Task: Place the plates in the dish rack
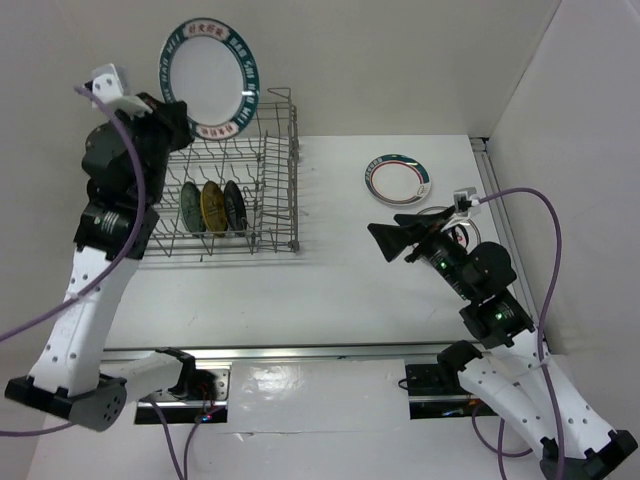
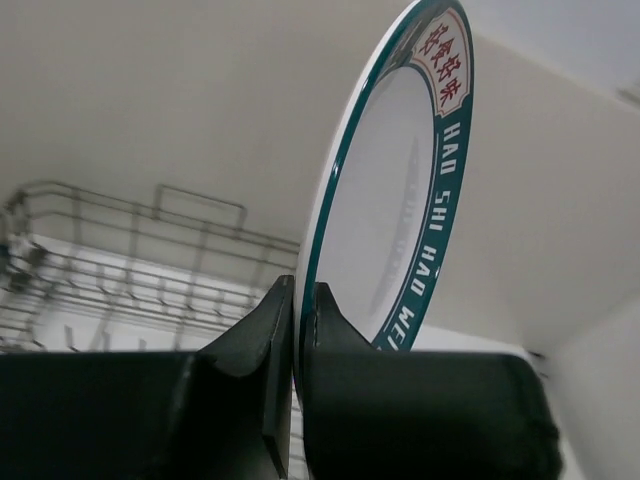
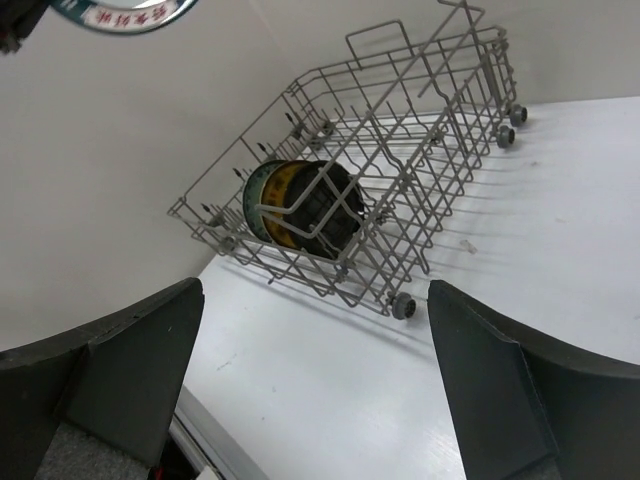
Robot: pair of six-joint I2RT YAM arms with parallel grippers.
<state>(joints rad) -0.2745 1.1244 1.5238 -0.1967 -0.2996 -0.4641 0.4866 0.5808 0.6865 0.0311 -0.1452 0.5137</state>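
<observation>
The left fingers pinch the lettered plate by its rim, upright above the rack, seemingly to drop it between wires, while the right fingers gape wide near a second plate on the worktop.

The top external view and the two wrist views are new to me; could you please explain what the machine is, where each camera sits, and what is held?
These are two robot arms bolted at the near edge of a white table. The top view looks down from above and behind them; the other two come from a camera on each wrist, showing that arm's own two-fingered tool. The left tool is shut on the rim of a large round white plate with a teal lettered border, held above the grey wire dish rack. Three small round plates stand on edge in the rack. The right tool is open and empty. A round white plate with a green and red rim lies flat on the table.
</observation>
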